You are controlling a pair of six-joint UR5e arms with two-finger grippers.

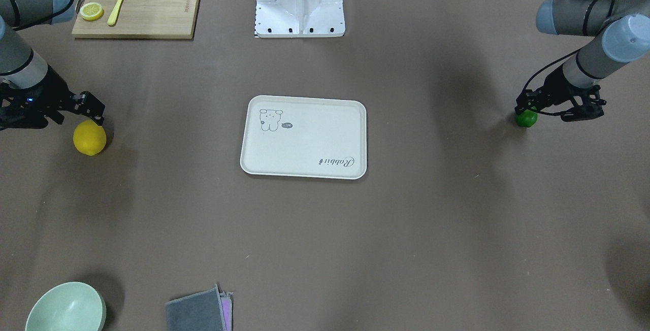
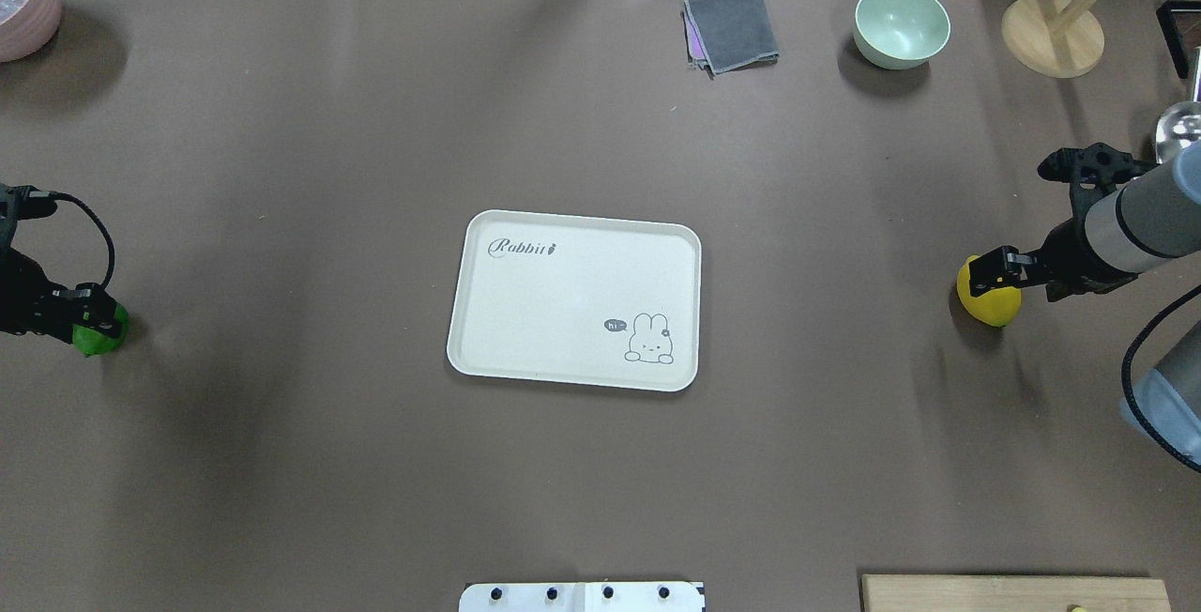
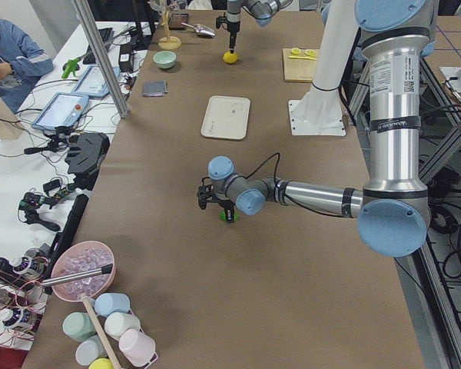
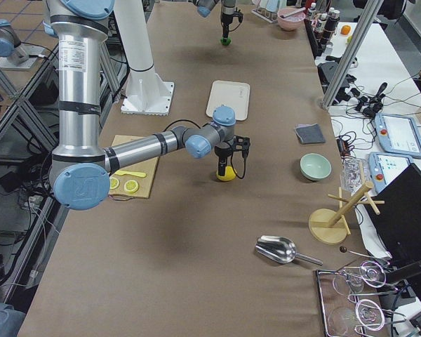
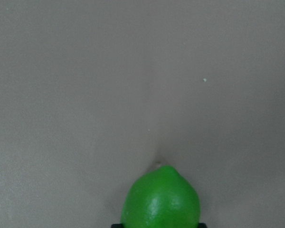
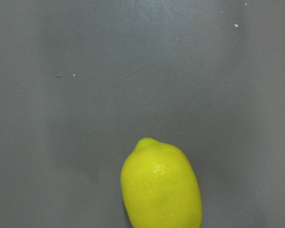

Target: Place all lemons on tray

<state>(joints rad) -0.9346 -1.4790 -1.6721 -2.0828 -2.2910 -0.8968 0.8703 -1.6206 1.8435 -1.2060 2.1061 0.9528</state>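
Yellow lemon [image 1: 90, 139] sits on the counter [image 1: 325, 250] on the robot's right side, well apart from the tray [image 1: 315, 140]. Right jaws are low over its top, cannot tell if spread or pinching. Green lemon [image 1: 527, 119] looks to rest on the counter at the opposite side, also well apart from the tray. Left jaws straddle it, dark tips at both flanks in the wrist view, grip state unclear. Risks: both fruits are rounded, so an off-centre or shallow pinch likely squirts one sideways and it rolls; a weak hold may drop one on the long carry; a lemon released on the tray may roll over the low rim
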